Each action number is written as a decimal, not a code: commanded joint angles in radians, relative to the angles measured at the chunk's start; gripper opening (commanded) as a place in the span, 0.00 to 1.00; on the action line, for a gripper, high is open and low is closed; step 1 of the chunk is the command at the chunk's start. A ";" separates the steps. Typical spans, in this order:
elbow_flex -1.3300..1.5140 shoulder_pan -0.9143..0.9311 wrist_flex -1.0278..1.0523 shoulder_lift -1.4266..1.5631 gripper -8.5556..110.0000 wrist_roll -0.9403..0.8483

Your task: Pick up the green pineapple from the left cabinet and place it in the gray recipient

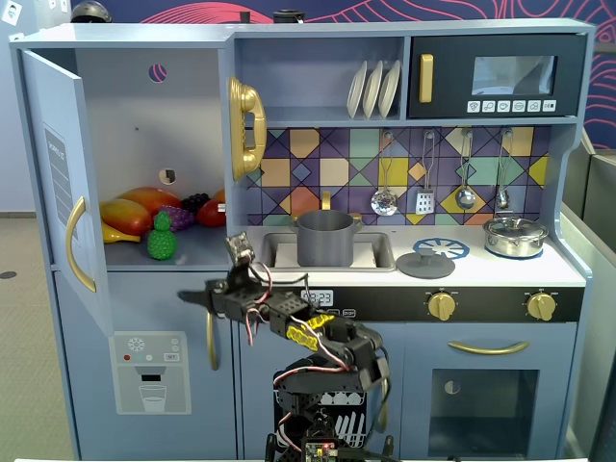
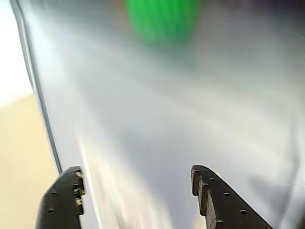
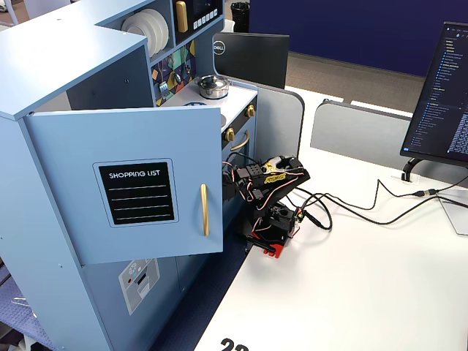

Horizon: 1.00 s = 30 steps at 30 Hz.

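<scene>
The green pineapple point(image 1: 162, 238) stands at the front of the shelf in the open left cabinet point(image 1: 144, 106), whose door point(image 1: 60, 173) is swung out to the left. My gripper point(image 1: 191, 298) is open and empty, just below and right of the shelf edge, in front of the lower panel. In the wrist view the two black fingers point(image 2: 64, 200) stand wide apart around my gripper point(image 2: 136, 172), with the pineapple a green blur point(image 2: 162, 19) ahead. The gray recipient point(image 1: 325, 238) sits in the sink to the right. In the side fixed view the cabinet door point(image 3: 124, 183) hides gripper and pineapple.
Other toy fruit, including purple grapes point(image 1: 178, 217) and a banana point(image 1: 117, 234), lies behind the pineapple. A gold phone point(image 1: 245, 125) hangs on the cabinet's right wall. A flat gray lid point(image 1: 425, 265) and a silver lidded pot point(image 1: 515, 236) are on the counter. Cables point(image 3: 344, 212) cross the white table.
</scene>
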 commanded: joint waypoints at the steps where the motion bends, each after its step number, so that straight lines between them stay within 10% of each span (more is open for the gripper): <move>1: -0.117 -0.028 -0.054 -0.040 0.26 -0.021; 30: -0.724 0.069 -0.227 -0.733 0.37 0.227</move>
